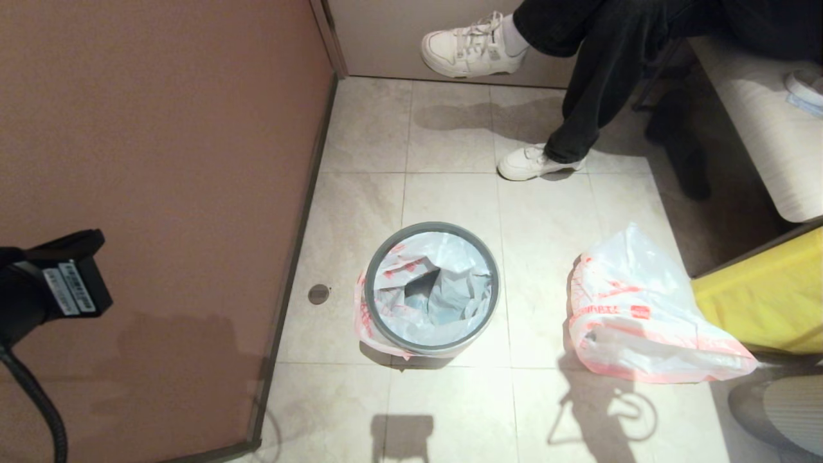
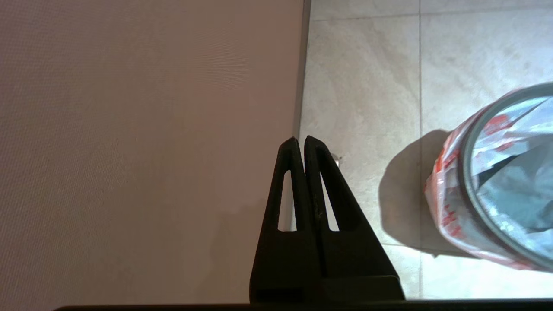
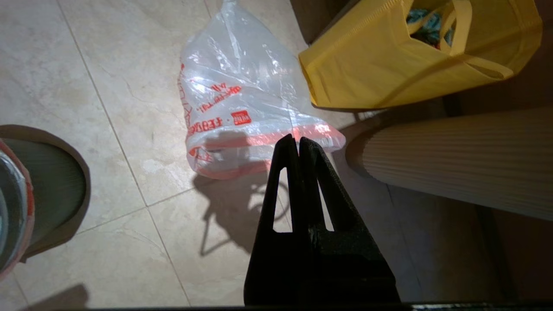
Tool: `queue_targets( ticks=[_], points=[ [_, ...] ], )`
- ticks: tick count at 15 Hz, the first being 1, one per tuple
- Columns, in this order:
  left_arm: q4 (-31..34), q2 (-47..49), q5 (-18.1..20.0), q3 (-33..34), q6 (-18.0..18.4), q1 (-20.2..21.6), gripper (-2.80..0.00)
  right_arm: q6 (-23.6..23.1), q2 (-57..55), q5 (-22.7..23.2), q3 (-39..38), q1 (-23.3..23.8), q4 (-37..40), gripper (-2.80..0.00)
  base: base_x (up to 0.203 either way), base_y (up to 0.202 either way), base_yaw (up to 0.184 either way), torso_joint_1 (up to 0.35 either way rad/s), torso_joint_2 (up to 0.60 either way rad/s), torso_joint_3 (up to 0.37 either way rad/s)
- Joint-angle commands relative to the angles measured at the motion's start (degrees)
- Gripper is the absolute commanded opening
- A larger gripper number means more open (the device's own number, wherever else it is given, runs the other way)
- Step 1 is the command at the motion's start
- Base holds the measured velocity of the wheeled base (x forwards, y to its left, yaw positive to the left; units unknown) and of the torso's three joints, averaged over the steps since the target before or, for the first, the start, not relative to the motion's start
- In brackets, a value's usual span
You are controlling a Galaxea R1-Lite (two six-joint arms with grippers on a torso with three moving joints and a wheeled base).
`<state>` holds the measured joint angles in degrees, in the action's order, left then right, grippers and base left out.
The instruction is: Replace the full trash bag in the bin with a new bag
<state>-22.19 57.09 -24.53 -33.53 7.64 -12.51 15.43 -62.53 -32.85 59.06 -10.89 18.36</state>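
Note:
The bin stands on the floor tiles in the middle, its grey ring clamping a thin white red-printed bag, the new bag, which lines the inside with its pink hem hanging outside. The full trash bag lies bulky on the floor to the bin's right, apart from it. My left gripper hovers shut and empty by the wall, left of the bin and its liner. Above the floor just short of the full trash bag, my right gripper is shut on nothing.
A pinkish wall runs along the left, with a floor drain near it. A seated person's legs and white sneaker are behind the bin. A yellow tote and a ribbed pale cylinder stand at the right.

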Motion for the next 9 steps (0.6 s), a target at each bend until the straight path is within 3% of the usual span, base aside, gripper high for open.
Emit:
queue_targets(
  ticks=[1,9],
  points=[
    [-0.1,-2.2,-0.2,0.9,-0.8,-0.1,-2.80,0.1,4.4,-0.1,-3.2,1.1,0.1,-2.80,0.000,0.000,0.000,0.000,0.00,0.000],
    [-0.1,-13.1,-0.3,7.8,-3.7,4.1,-2.80,-4.1,18.2,0.2,-9.4,4.5,0.5,-2.80,0.000,0.000,0.000,0.000,0.00,0.000]
  ],
)
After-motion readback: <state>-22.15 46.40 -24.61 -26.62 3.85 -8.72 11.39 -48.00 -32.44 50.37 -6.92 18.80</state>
